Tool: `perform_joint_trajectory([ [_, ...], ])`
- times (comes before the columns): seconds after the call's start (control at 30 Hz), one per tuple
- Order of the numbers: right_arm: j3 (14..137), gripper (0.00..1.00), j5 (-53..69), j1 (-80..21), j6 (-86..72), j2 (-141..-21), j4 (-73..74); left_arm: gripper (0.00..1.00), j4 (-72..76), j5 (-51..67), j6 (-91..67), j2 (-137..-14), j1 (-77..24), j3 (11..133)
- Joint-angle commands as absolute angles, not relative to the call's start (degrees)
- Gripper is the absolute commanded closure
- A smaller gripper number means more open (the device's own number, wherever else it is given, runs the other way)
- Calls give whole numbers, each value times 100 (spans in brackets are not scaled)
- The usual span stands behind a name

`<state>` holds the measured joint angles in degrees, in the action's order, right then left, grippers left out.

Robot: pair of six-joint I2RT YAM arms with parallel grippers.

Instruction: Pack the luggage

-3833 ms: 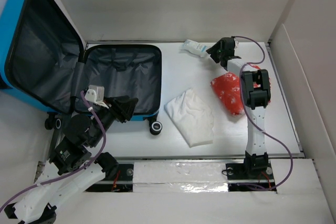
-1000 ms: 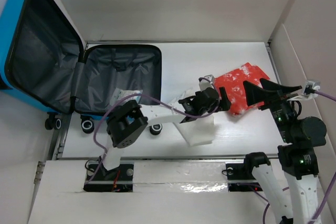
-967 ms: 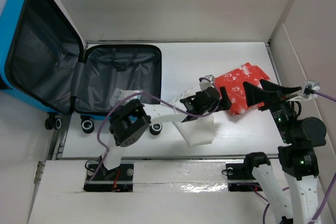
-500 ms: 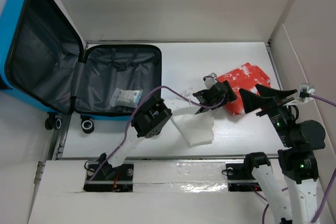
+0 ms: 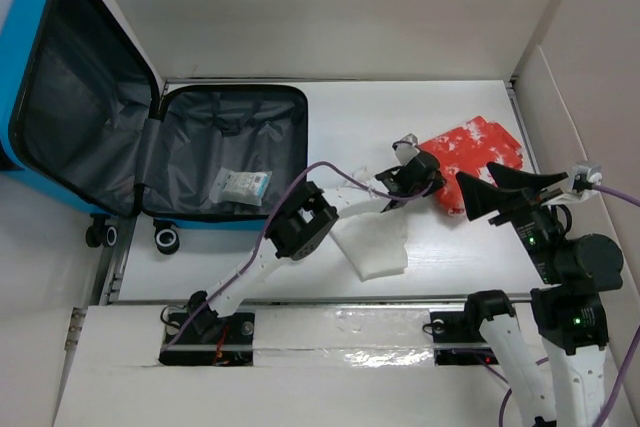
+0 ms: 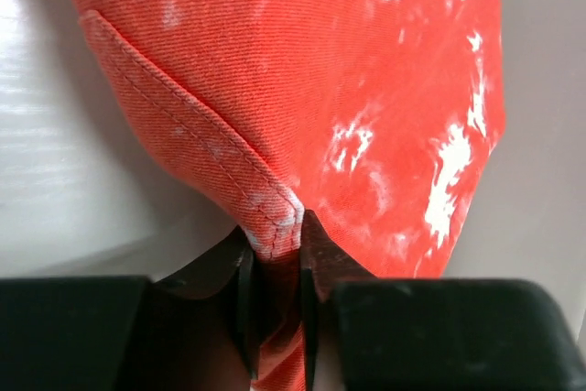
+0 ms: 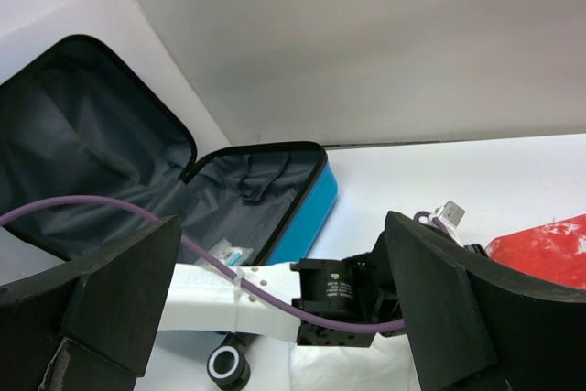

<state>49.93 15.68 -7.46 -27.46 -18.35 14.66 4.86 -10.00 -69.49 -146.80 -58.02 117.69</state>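
Five items on my screen, listed from the left.

1. The luggage [image 5: 80, 107]: bright blue shell, dark grey lining. It lies open at the far left of the table [image 5: 400, 112], with the lid propped against the side wall and the base flat.
2. Small packet [image 5: 240, 185]: it rests in the base half, near the front edge. I cannot read its label.
3. White cloth [image 5: 375, 247]: crumpled on the table near its middle, partly under the outstretched left arm.
4. Left gripper [image 6: 275, 263]: I see its jaws pinched together on a hemmed corner of the red cloth [image 6: 348, 89]. The cloth is red with white flecks and lies just right of the white one.
5. Right gripper [image 7: 279, 235]: raised above the right side of the table, jaws spread wide apart. I see nothing between them, and they touch nothing.
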Motion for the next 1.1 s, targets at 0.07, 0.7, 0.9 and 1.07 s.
perform_joint_trajectory([
  [0.07,5177,3,1749,-694,-2839,-1661,1398,100,1731,-1047,-5890,-14151,-5573,11249],
  [0.7,4536,3,1494,-694,-2830,-1670,1108,100,484,2415,-3226,-12534,-3341,13157],
  [0.9,4447,3,1503,-694,-2804,-1643,1108,100,465,2838,-2953,-11357,-2471,11946],
  [1.07,4395,3,1643,-694,-2830,-1679,1020,100,668,3365,-3366,-10530,-1496,11294],
])
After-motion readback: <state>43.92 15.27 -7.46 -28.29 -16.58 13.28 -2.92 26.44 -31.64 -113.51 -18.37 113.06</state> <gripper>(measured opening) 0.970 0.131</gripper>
